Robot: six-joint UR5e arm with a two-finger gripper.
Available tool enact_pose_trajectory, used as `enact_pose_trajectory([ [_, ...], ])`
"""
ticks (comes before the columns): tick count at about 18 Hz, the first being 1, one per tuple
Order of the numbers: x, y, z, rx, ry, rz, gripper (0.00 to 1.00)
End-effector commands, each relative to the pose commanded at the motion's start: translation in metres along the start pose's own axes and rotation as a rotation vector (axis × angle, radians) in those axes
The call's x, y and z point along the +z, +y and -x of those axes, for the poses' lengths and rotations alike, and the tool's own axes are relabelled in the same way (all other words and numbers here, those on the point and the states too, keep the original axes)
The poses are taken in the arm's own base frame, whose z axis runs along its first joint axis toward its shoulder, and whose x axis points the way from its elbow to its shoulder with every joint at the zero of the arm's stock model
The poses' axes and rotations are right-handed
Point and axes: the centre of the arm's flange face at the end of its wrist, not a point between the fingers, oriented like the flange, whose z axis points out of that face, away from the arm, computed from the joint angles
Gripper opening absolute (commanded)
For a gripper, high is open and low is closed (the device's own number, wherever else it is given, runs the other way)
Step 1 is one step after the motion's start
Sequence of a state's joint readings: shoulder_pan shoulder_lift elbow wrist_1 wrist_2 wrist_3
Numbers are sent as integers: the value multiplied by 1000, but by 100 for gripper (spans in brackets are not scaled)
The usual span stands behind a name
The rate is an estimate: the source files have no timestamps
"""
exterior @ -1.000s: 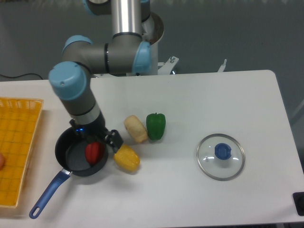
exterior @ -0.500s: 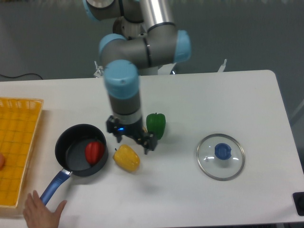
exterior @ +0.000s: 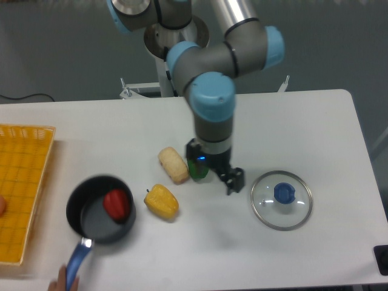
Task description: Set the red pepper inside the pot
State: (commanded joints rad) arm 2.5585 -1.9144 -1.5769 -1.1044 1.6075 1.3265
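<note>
The red pepper [exterior: 117, 204] lies inside the pot [exterior: 91, 219], against the wall at about 2 o'clock of the pot's round floor. Its long axis runs roughly from 12 to 6 o'clock; which end carries the stem cannot be made out. The pot is a dark saucepan near the table's [exterior: 303, 127] front left, and its blue handle [exterior: 77, 265] points toward 7 o'clock, down to the frame's lower edge. A hand [exterior: 60, 280] shows only as a sliver at that edge, beside the handle's end; whether it grips the handle is unclear.

At 3 o'clock from the pot, close by but apart, sits the yellow pepper [exterior: 161, 202]. At 1 o'clock from that lies a pale beige bread-like piece [exterior: 173, 164], its long axis running from 11 to 5 o'clock. Just to its right the green pepper [exterior: 197, 169] is mostly hidden behind the robot's wrist.

The gripper [exterior: 229, 180] hangs well above the table between the green pepper and the glass lid with a blue knob [exterior: 281, 199], holding nothing; how far apart its fingers stand cannot be told.

A yellow mesh basket [exterior: 21, 188] lies along the table's left edge, at 9 o'clock from the pot.
</note>
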Motion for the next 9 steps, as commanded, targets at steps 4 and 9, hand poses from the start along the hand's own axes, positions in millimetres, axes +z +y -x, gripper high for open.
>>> enact_pose_trajectory([
  [4,3,43,18,65,9,7,100],
  [9,10,63,27,67,19,9,100],
])
